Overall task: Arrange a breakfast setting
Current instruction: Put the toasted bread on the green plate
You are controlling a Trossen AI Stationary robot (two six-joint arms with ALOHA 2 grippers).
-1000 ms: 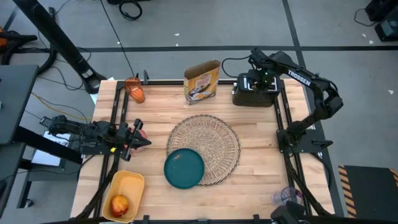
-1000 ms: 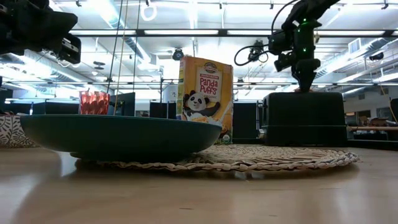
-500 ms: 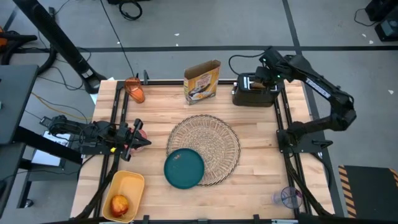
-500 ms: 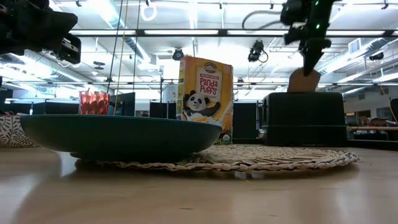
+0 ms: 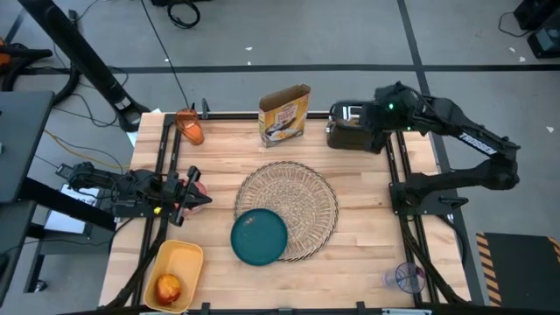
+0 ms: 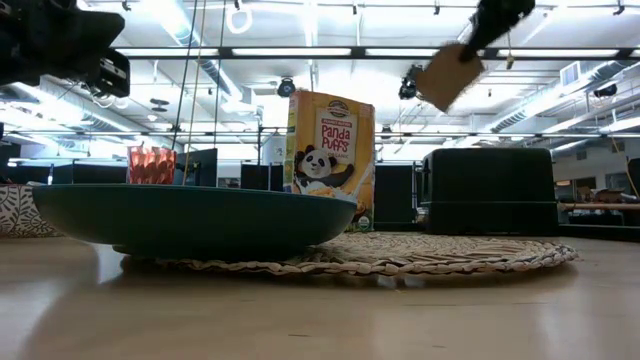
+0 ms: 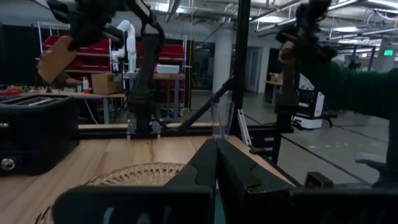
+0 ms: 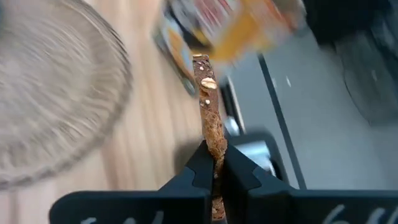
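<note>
Left gripper [image 5: 194,193] idles at bench [image 5: 367,227] left edge, jaws pressed together; teal plate [image 5: 259,236] overlaps straw placemat [image 5: 302,197] front rim, ready for food; right gripper [image 8: 215,163] jaws pinch toast slice [image 6: 448,74] edge-on, lifted clear above black toaster [image 5: 354,134]; open workshop behind

Wooden table [image 5: 367,219] bears placemat [image 5: 297,197], toaster [image 5: 354,133], cereal box [image 5: 284,114].

- A robotics lab is indicated by a white robot arm [image 7: 126,38] and red shelving [image 7: 93,59] seen beyond the worktop [image 5: 367,219].
- Exposed ceiling ducts [image 6: 195,62] are shown overhead.
</note>
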